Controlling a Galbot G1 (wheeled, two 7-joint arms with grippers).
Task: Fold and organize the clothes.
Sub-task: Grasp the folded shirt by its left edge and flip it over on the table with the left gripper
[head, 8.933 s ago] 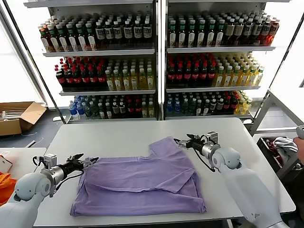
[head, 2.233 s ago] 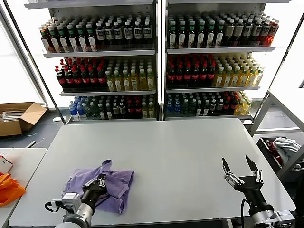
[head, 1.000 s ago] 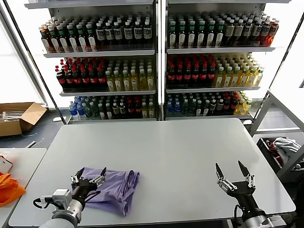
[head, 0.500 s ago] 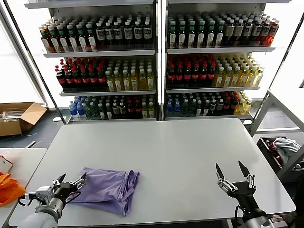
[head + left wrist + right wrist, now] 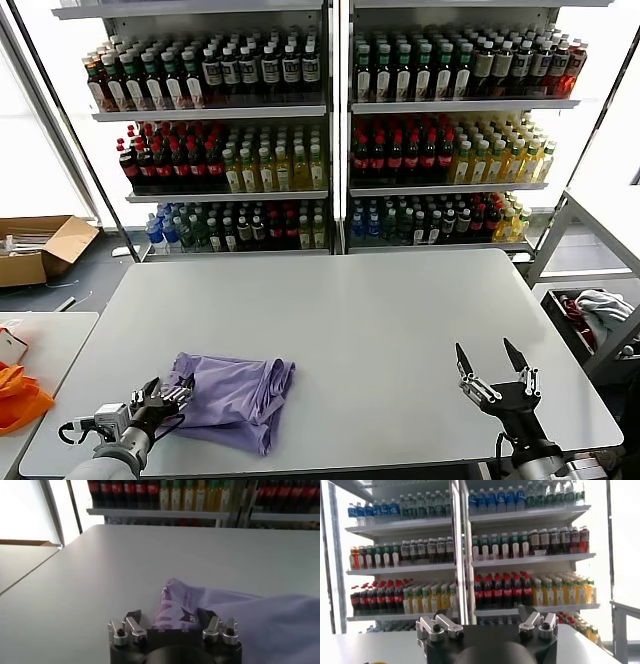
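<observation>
Left gripper [image 5: 165, 400] in the head view sits at the T-shirt [image 5: 235, 395] bundle's edge nearest the robot's left, fingers straddling the cloth corner; we can't tell from here whether they've bitten. The T-shirt is a folded lavender bundle on the table [image 5: 360, 320], near its front-left corner; soft cotton, rumpled ridges at the right edge, a fairly flat top panel. Right gripper [image 5: 497, 378] hovers well to the right of the T-shirt, fingers spread, holding nothing. Left wrist view: fingers [image 5: 129, 627] stand apart with a folded T-shirt [image 5: 210, 612] corner between them, dark purple print showing on the fabric; jaws not clamped, grip unconfirmed. Right wrist view: right gripper [image 5: 487, 625] faces the bottle shelves [image 5: 520, 555], jaws wide and bare. We judge this as re-grasping the bundle to tidy or shift it. Next we need a firm pinch on that corner, catching all layers so the fold doesn't spill.
</observation>
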